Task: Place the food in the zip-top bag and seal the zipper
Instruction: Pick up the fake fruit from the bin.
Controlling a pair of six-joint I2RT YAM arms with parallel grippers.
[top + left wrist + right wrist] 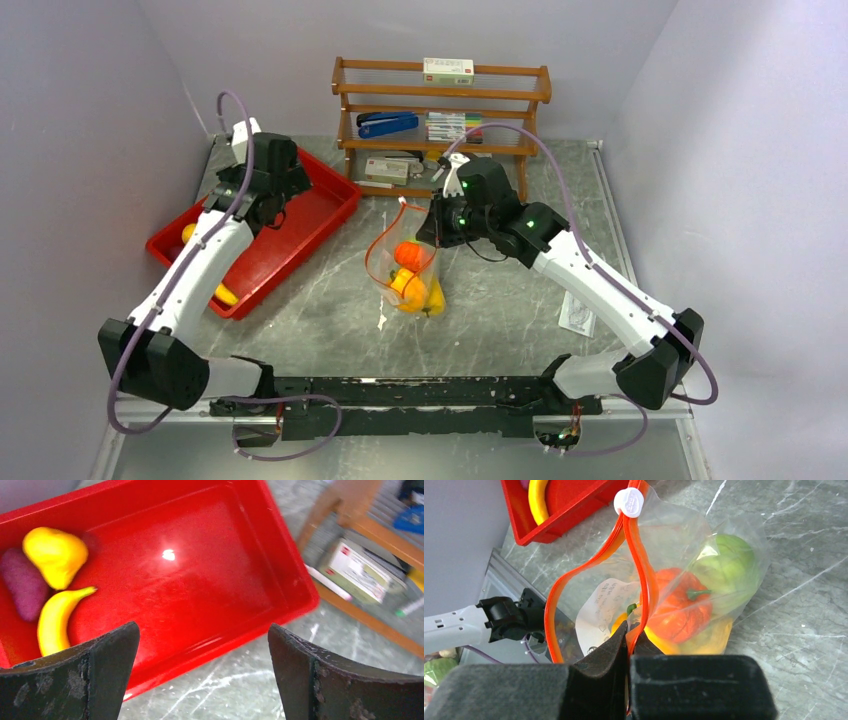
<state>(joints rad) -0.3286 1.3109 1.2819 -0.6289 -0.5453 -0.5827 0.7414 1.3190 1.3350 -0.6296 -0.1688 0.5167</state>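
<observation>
Top view looks down from the near edge over the whole table (500,320); left wrist view close above the red tray (200,595), far left; right wrist view tight on the zip-top bag (684,535) mid-table; all share the tray.

free: red tray (210,580) floor beside banana (52,625) | blocked: zipper (644,580) mouth, right claw (628,630) pinching it

Light: bright light is falling evenly from overhead.
Glare: a white spot is shining on the red tray (200,580).
Sheen: the zip-top bag (674,535) is glinting faintly.
Blur: the wooden shelf (380,532) is smearing out of focus.
</observation>
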